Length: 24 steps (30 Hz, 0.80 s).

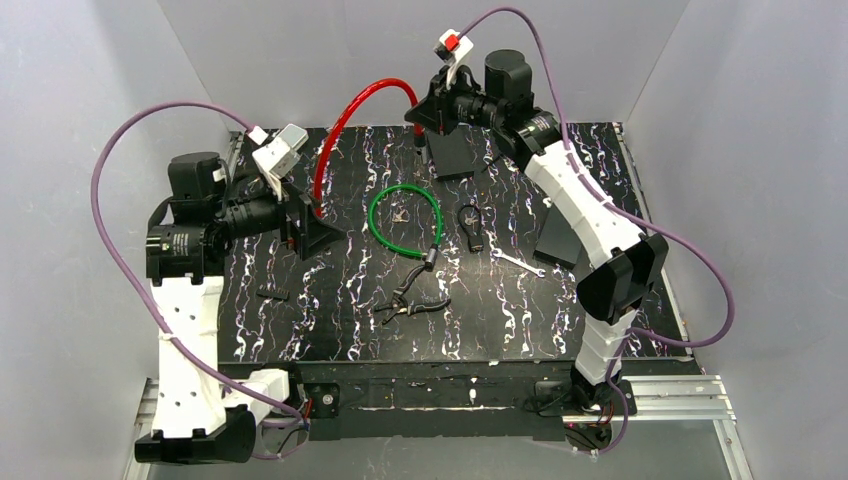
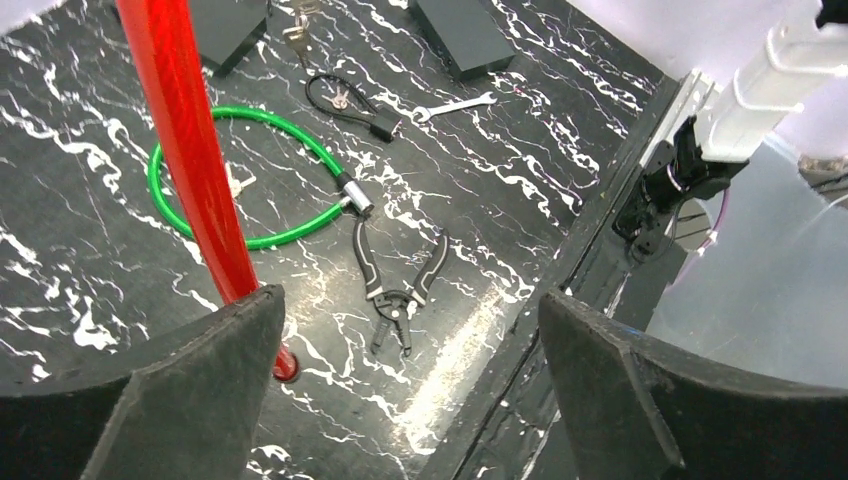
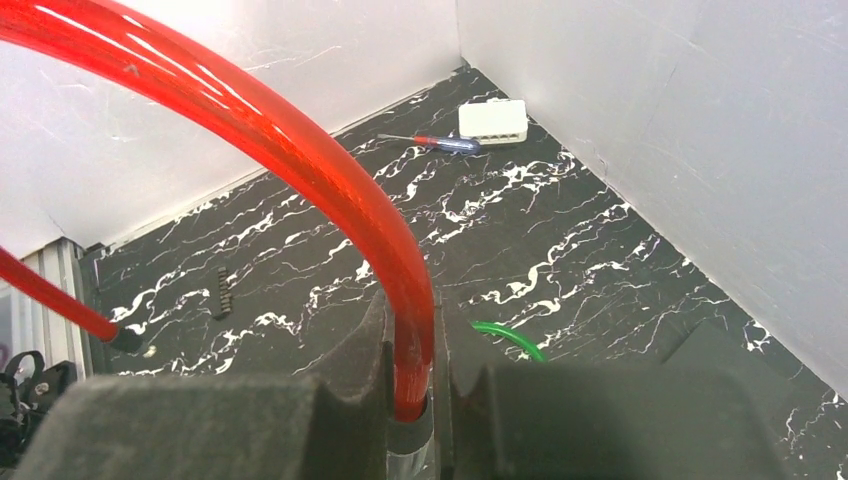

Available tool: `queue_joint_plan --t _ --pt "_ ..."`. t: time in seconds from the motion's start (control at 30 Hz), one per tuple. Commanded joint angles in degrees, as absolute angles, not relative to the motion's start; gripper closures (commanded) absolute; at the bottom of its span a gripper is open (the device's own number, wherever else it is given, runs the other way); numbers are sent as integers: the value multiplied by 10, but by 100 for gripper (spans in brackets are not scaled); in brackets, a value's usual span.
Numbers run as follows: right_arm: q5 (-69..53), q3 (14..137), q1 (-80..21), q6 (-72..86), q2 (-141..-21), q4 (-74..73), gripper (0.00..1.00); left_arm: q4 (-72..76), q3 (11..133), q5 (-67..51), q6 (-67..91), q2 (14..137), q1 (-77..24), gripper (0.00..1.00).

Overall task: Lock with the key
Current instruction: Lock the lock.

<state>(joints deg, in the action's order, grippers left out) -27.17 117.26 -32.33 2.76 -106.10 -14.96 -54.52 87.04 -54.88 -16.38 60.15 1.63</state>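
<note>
Right gripper [image 1: 424,122] is up at the back of the desk [image 1: 330,335], clamped tight on one end of the red cable lock [image 1: 350,108]. In the right wrist view the cable [image 3: 330,190] drops straight down between the closed fingers [image 3: 250,430]. From there it arches high across to the left. Its other end hangs in the air right by the left gripper [image 1: 310,228].

That left gripper [image 2: 405,340] is spread wide and grips nothing. The red cable [image 2: 190,150] runs down just beside one finger [image 2: 200,390], though I can't tell if they touch.

The metal end of the red cable lock hangs below the right gripper, by a black block [image 1: 452,152] as seen from the top.

In the middle of the desk a green cable lock [image 1: 371,218] lies in a closed loop, with a small black loop lock [image 1: 472,225] just to its right. Pliers [image 1: 410,300] lie nearer the arms, a wrench [image 1: 518,263] off to the right, and a second black block [image 1: 560,238] beyond it.

At the far corner in the right wrist view a white box [image 3: 493,120] sits with a screwdriver [image 3: 430,143] right beside it. What the box holds can't be seen.
</note>
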Motion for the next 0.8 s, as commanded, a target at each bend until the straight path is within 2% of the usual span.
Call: queue_joint_plan --t 0.0,0.23,0.33,0.47,0.77 --pt "-294 1176 -304 62 -1013 -96 99 -580 893 -596 -223 574 14 2" --pt "-311 1154 -278 102 -1015 -65 99 -516 856 -581 -141 572 14 2" --pt "-318 1141 -273 121 -1010 -52 99 -464 829 -566 -114 580 14 7" --pt "-326 1124 -272 139 -1000 -46 99 -407 793 -634 -96 590 11 12" --pt "-322 1102 -272 161 -995 -41 99 -275 723 -671 -6 593 -87 9"
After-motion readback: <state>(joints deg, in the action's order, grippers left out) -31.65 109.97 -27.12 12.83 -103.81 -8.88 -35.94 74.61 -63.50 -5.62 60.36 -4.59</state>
